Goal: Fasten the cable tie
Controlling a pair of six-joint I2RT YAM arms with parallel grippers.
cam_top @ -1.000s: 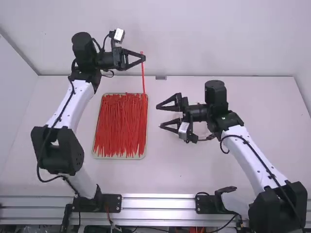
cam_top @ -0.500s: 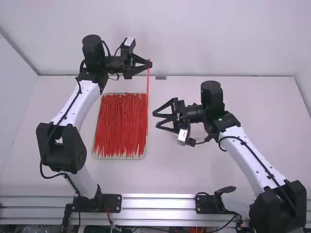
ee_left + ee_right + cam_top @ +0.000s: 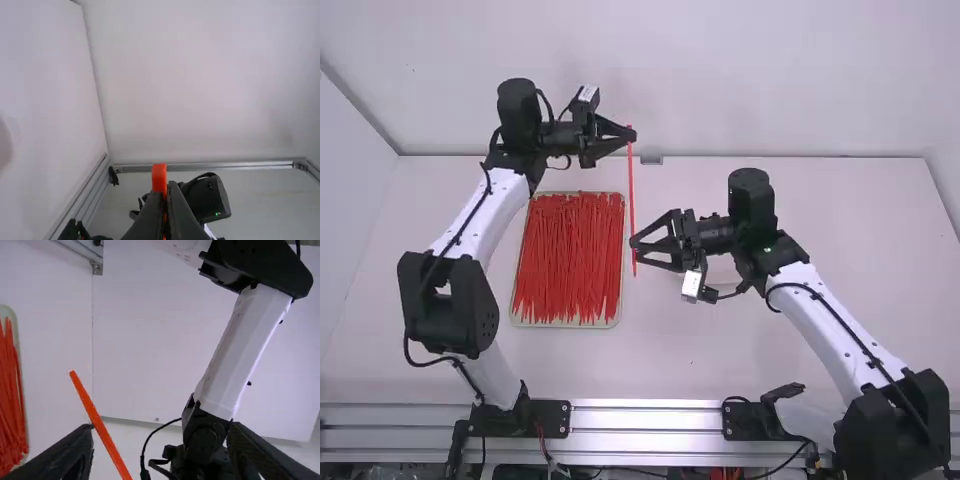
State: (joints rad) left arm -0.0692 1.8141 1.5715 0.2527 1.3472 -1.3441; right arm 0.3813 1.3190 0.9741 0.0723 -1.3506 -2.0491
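left arm [image 3: 470,215]: base at the near left, reaching up along the left of the surface [image 3: 860,220] to its far edge, wrist turned toward the middle. left jaws clenched on the top end of one red cable tie [image 3: 632,200]. in the left wrist view the two fingers are pressed together, with the tie's end [image 3: 159,175] standing up between them.

tray [image 3: 565,324]: flat on the surface, just right of the left arm's forearm. it holds a loose heap of spare red ties [image 3: 568,258] lying mostly lengthwise, near to far.

held cable tie: lifted off the surface and held out roughly level from the left jaws toward the near side, just beside the tray's right edge and apart from the heap. its near end is level with the right jaws' tips.

right arm [image 3: 820,310]: base at the near right, elbow up, wrist pointing left toward the tray. right jaws partly open and closing. in the right wrist view the tie [image 3: 95,420] runs slantwise inside the gap, close to one finger [image 3: 65,455] and well apart from the other. cannot tell whether it touches the nearer finger. the tie is not looped or fastened.
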